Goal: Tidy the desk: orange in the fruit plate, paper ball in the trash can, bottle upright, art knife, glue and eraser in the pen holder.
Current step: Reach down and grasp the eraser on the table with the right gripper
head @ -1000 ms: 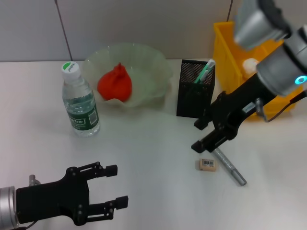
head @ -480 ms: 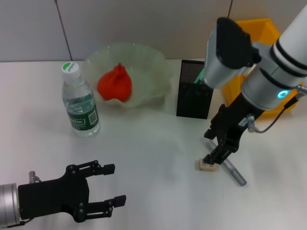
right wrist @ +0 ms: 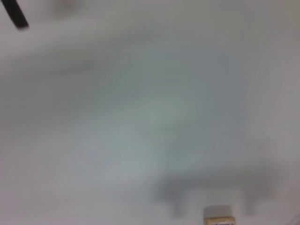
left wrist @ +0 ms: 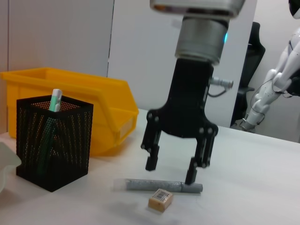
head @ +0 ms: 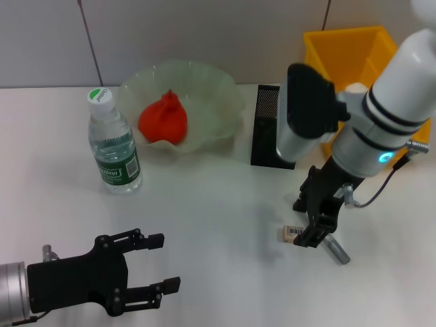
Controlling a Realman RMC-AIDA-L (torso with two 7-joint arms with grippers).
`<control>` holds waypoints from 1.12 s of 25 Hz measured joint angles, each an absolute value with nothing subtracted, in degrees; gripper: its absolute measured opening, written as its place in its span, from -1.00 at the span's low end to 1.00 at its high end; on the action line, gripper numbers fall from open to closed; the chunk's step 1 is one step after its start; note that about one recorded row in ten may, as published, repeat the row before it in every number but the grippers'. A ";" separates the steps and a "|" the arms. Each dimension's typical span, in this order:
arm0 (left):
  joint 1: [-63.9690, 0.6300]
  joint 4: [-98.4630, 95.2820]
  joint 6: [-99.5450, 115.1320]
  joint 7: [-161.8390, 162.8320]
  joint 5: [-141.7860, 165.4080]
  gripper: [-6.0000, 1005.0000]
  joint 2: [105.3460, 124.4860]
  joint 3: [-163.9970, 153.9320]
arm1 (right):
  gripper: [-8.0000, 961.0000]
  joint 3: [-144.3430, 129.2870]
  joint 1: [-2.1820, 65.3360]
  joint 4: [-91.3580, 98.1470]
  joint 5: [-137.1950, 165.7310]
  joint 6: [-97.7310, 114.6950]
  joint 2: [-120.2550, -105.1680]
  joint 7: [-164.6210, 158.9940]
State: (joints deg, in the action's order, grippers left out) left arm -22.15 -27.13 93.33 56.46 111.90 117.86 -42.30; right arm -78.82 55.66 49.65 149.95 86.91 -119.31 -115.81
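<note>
My right gripper (head: 315,221) hangs open, fingers pointing down over the grey art knife (head: 336,248). In the left wrist view the right gripper (left wrist: 170,171) has its fingertips spaced along the art knife's length, just above the table. The tan eraser (head: 291,234) lies beside the knife, also seen as the eraser (left wrist: 160,199) and the eraser (right wrist: 219,216). The black mesh pen holder (head: 267,136) holds a green and white stick (left wrist: 55,100). The orange (head: 163,117) sits in the fruit plate (head: 218,102). The bottle (head: 112,143) stands upright. The paper ball is in the trash can. My left gripper (head: 165,262) rests open at the front left.
The yellow trash can (head: 354,48) stands at the back right, behind my right arm, and shows as the trash can (left wrist: 93,93) behind the pen holder (left wrist: 51,140). Bare table lies between the bottle and the eraser.
My right arm swung over, and its gripper dropped from beside the pen holder to hang over the art knife next to the eraser. The left gripper has barely moved.
</note>
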 joint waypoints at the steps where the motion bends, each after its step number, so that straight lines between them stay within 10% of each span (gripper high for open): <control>1: -22.10 -27.07 93.33 56.49 111.87 0.57 117.86 -42.26 | 0.29 -79.38 55.64 49.17 149.92 86.05 -119.37 -115.81; 28: -21.97 -26.80 92.98 57.13 111.35 0.57 118.03 -42.10 | -0.01 -84.12 55.36 45.14 148.17 79.27 -119.61 -114.87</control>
